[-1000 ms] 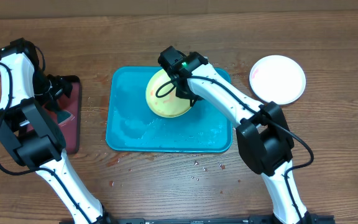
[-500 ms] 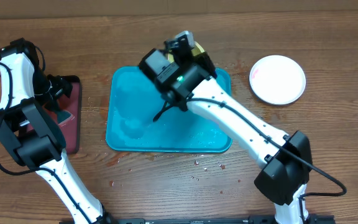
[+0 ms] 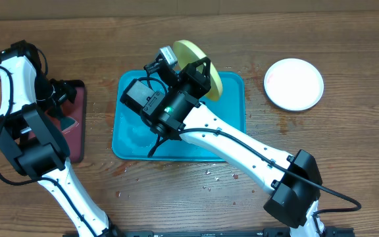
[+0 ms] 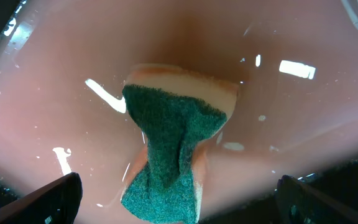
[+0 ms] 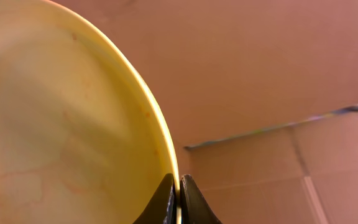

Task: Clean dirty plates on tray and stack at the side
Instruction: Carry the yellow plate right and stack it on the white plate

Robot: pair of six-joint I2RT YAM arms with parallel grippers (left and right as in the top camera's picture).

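Above the turquoise tray's (image 3: 130, 125) far rim, a yellow-green plate (image 3: 191, 49) is held tilted.
Its rim is pinched between the closed fingers of the right gripper (image 5: 179, 198), and faint red streaks are seen on it. A white plate (image 3: 294, 83) is set on the table well to the right. Over the black-rimmed pink tray (image 3: 77, 131), the left gripper (image 4: 179, 196) is spread apart around a green-backed sponge (image 4: 173, 143).

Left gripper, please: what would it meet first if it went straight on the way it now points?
Most likely the green-topped sponge, which lies straight ahead of the open left gripper, in the wet pink tray; how far off it lies is hard to judge.
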